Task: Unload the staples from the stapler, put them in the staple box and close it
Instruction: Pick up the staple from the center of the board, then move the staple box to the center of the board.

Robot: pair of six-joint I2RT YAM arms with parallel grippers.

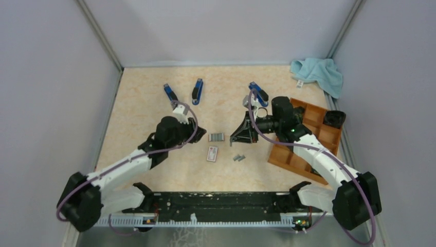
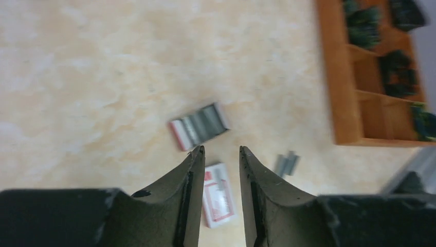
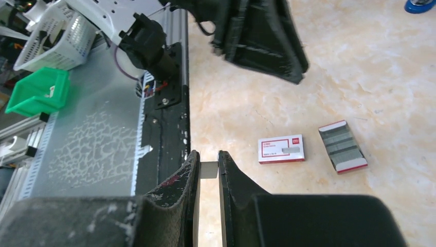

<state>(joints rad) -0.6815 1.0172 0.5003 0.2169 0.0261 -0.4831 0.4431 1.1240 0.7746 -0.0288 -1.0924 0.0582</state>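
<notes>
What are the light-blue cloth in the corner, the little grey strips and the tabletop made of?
Light-blue cloth: soft fabric, perhaps microfibre, judging by its limp folds. Grey strips: apparently metal, dull grey sheen. Tabletop: beige marbled pattern, matte; stone or laminate, cannot tell.

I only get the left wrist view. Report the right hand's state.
Observer: The right hand is closed on a small grey strip, apparently staples, pinched at its fingertips.
Operator: Now locate the staplers.
Observer: Three blue staplers lie on the far side of the table.
Operator: Tell me what sits in the far right corner.
Observer: A light blue cloth lies crumpled there.
</notes>
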